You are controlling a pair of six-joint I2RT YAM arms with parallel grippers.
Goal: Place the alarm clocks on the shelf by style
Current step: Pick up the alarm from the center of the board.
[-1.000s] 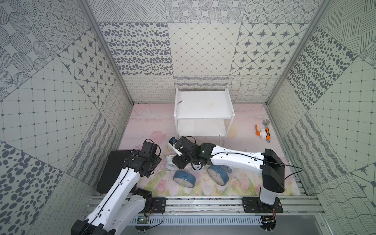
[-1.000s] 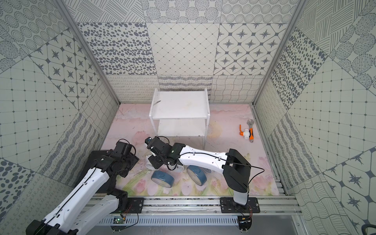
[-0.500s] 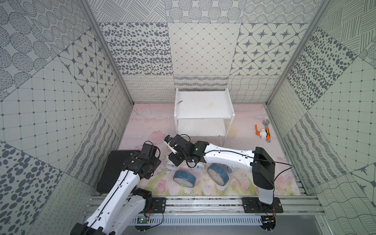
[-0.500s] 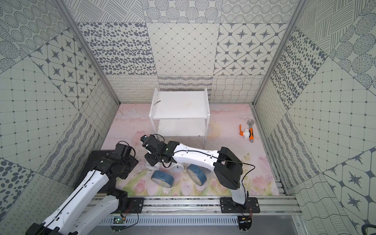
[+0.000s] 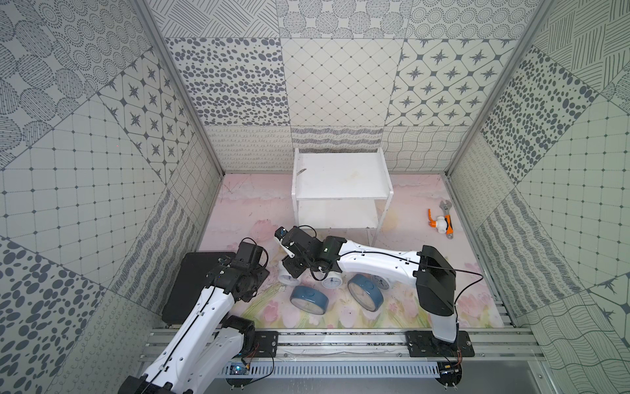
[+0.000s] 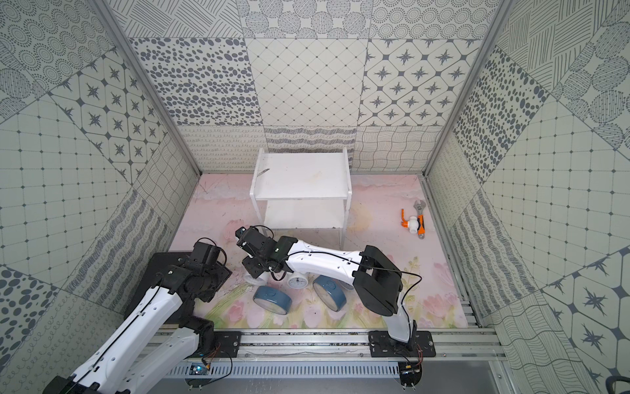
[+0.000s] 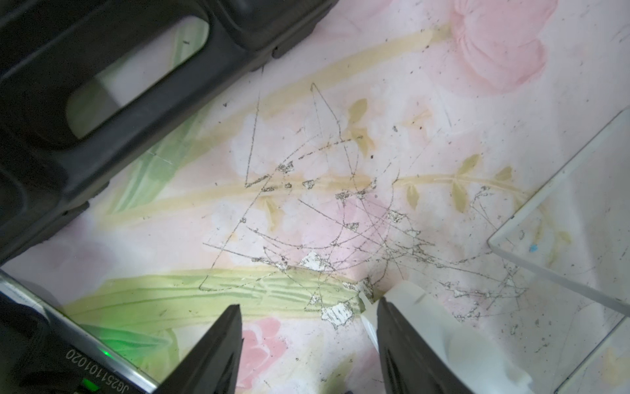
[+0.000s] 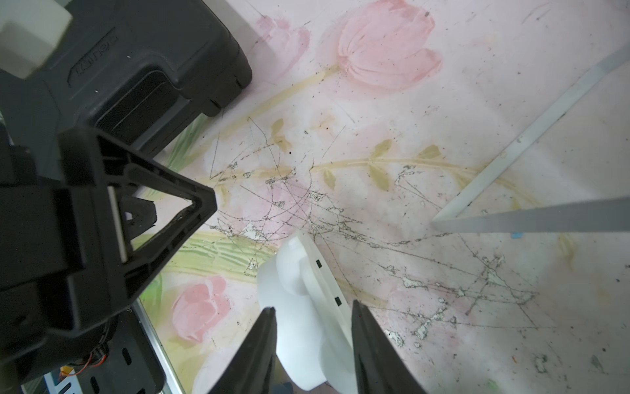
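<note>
Two blue-cased clocks (image 5: 308, 299) rest on the floral mat (image 5: 245, 204), near the white shelf (image 5: 341, 177). A white twin-bell clock (image 8: 300, 273) sits between the jaws of my right claw (image 8: 313, 305) — gripped or merely flanked, I cannot tell. My left claw (image 7: 307, 302) stands parted, holding nothing.

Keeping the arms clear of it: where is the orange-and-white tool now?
In both top views the orange-and-white tool lies on the robot's right side, to the right of the shelf, close to the right wall.
</note>
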